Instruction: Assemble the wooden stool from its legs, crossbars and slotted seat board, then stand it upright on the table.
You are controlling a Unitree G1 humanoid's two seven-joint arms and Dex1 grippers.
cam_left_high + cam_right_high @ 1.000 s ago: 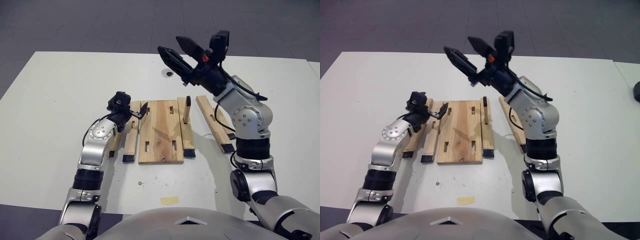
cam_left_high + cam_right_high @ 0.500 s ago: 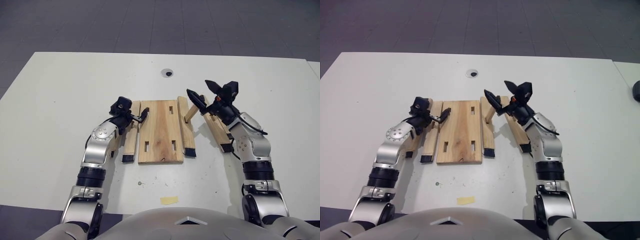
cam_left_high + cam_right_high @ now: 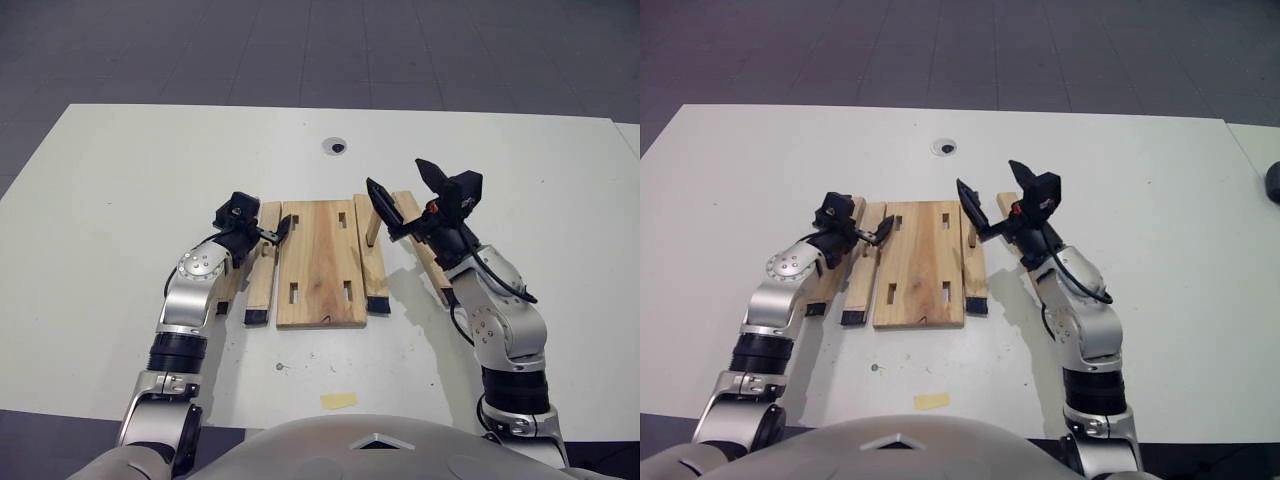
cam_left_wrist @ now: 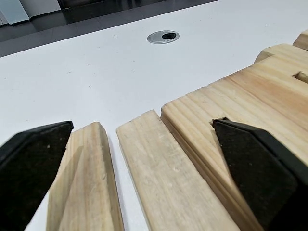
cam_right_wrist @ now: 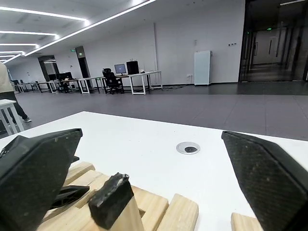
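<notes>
The slotted seat board (image 3: pixel 322 262) lies flat mid-table. Two wooden pieces (image 3: pixel 262 265) with black ends lie along its left edge. My left gripper (image 3: pixel 262 230) is open low over their far ends; in the left wrist view its fingers (image 4: pixel 255 163) straddle them and the board's edge. On the board's right lies another leg (image 3: pixel 374 275), with a short black-capped stick (image 3: pixel 373 228) propped up on it. My right gripper (image 3: pixel 404 192) hangs open just above that stick; the stick's cap (image 5: pixel 111 199) sits between the spread fingers, untouched. A further leg (image 3: pixel 428 250) lies under the right wrist.
A round cable hole (image 3: pixel 337 146) is set in the white table (image 3: pixel 130 180) behind the parts. A scrap of yellow tape (image 3: pixel 338 400) lies near the front edge. Wide bare table stretches to the left and to the far right.
My right arm has dropped from high above the table to just over the propped stick, its fingers still spread. The left gripper has stayed by the left pieces.
</notes>
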